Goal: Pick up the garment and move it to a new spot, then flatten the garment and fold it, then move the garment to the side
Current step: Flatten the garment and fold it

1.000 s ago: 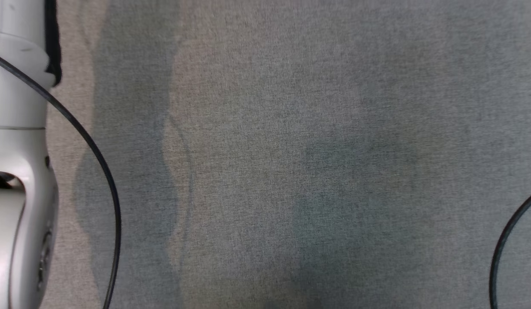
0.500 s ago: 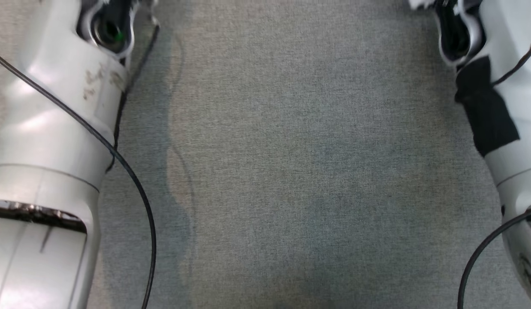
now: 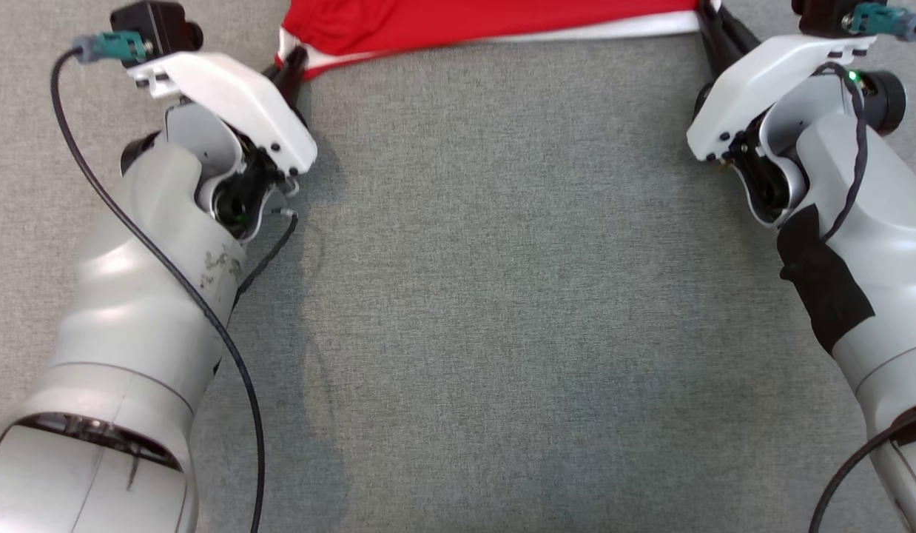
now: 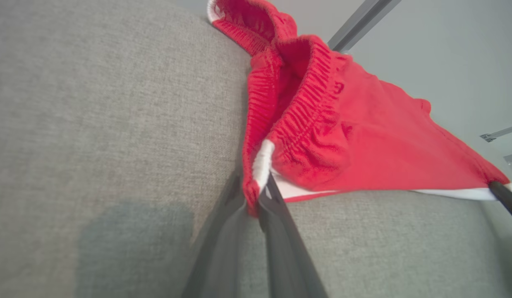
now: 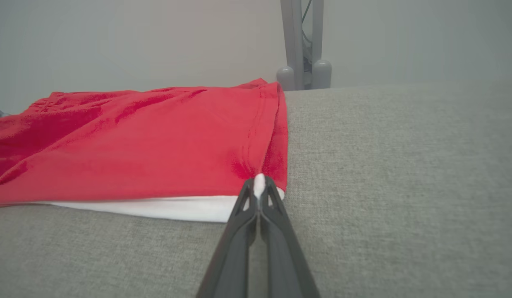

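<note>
Nearest, the grey cloth-covered bench (image 3: 502, 296) stretches between both arms. Farther on, the left claw (image 3: 291, 65) and right claw (image 3: 708, 26) are each clamped on a near corner of the red, white-trimmed garment (image 3: 465, 18), which lies toward the far edge. Beyond it stand grey posts (image 5: 303, 41).

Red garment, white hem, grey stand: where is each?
Red garment (image 5: 156, 140): right wrist view, middle of the cloth.
White hem (image 5: 169, 208): right wrist view, bottom strip.
Grey stand (image 5: 292, 41): right wrist view, upright post.
</note>
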Controlling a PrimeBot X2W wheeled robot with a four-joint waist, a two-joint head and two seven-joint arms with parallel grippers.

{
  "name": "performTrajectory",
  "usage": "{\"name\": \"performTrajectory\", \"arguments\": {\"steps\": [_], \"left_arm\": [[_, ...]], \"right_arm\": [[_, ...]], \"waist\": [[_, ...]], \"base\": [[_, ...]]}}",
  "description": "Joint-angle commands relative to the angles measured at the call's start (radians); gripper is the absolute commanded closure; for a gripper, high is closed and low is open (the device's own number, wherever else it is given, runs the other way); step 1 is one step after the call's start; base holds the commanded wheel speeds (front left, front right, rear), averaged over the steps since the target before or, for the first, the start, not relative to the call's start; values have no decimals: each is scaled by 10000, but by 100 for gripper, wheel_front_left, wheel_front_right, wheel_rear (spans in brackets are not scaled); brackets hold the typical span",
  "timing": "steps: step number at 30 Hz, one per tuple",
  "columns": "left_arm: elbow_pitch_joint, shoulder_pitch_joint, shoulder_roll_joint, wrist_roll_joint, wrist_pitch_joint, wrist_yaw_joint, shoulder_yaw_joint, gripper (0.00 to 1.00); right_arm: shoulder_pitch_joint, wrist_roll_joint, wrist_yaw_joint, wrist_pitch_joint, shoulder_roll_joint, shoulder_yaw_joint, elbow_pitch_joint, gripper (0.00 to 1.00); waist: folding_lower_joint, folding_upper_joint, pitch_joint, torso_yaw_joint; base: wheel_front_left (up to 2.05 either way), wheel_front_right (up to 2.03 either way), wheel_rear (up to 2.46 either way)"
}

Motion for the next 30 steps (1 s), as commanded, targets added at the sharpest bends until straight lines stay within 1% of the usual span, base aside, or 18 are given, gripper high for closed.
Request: {"name": "performTrajectory", "arguments": {"steps": [1, 9, 14, 18, 24, 30], "left_arm": [[104, 262, 140, 132, 2, -18, -116, 100], [261, 868, 263, 499, -97, -20, -646, 100], [229, 1248, 369, 603, -60, -16, -925, 100], [84, 1624, 465, 597, 113, -15, -1158, 100], [-521, 2418, 601, 532, 753, -16, -1730, 100], [-1592, 3471, 1029, 231, 1464, -15, -2361, 100]], "right_arm": [[186, 141, -3, 143, -132, 114, 51, 100], [831, 687, -5, 965, -586, 956, -18, 100], [1298, 1193, -6, 1860, -946, 1426, -131, 100], [1741, 1766, -11, 2733, -1180, 1856, -496, 100], [2377, 2677, -12, 3926, -1735, 2383, -1057, 100], [2890, 3295, -14, 4733, -2156, 2738, -1366, 100]], "waist": [[-1, 0, -189, -43], [-1, 0, -867, -110], [-1, 0, -1383, -93], [-1, 0, -1847, -78], [-1, 0, -2583, -10], [-1, 0, -3293, 119]], "base": [[0, 0, 0], [0, 0, 0], [0, 0, 0], [0, 0, 0], [0, 0, 0], [0, 0, 0]]}}
